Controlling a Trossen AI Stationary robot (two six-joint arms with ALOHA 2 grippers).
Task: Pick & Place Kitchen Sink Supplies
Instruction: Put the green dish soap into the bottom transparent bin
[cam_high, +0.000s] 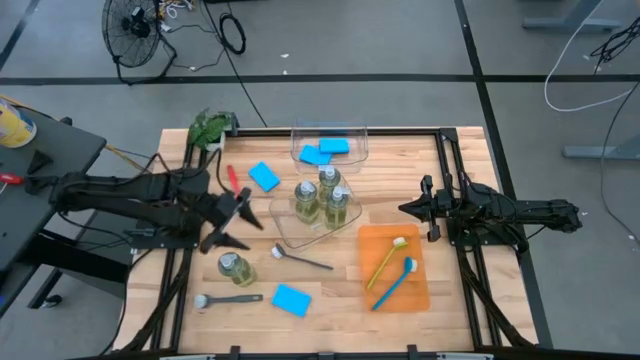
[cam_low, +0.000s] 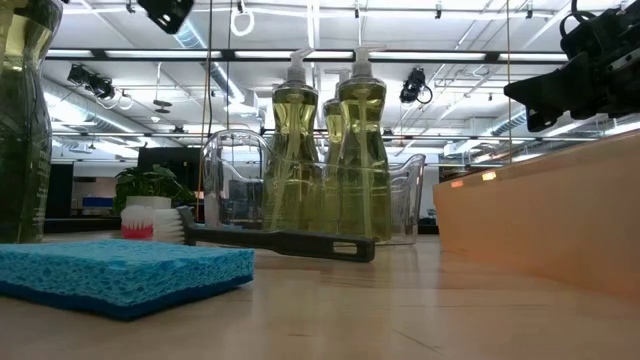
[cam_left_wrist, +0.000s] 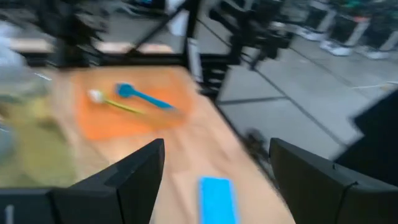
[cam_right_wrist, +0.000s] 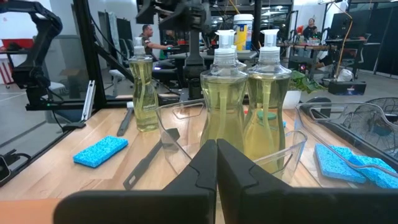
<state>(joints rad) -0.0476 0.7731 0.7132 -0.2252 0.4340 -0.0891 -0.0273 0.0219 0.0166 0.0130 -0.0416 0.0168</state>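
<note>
Pump bottle (cam_high: 236, 268) seemingly below open left gripper (cam_high: 234, 226)

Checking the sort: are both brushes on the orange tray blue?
No, the tray holds one blue brush and one yellow-green brush.

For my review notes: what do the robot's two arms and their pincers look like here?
Both arms are dark, almost black, built of jointed segments. The left pincer ends in two flat, wedge-shaped black fingers with matte faces. The right pincer has matching black fingers, smooth and tapered. No coloured markings show on either arm, and black cabling can be made out along them.
</note>
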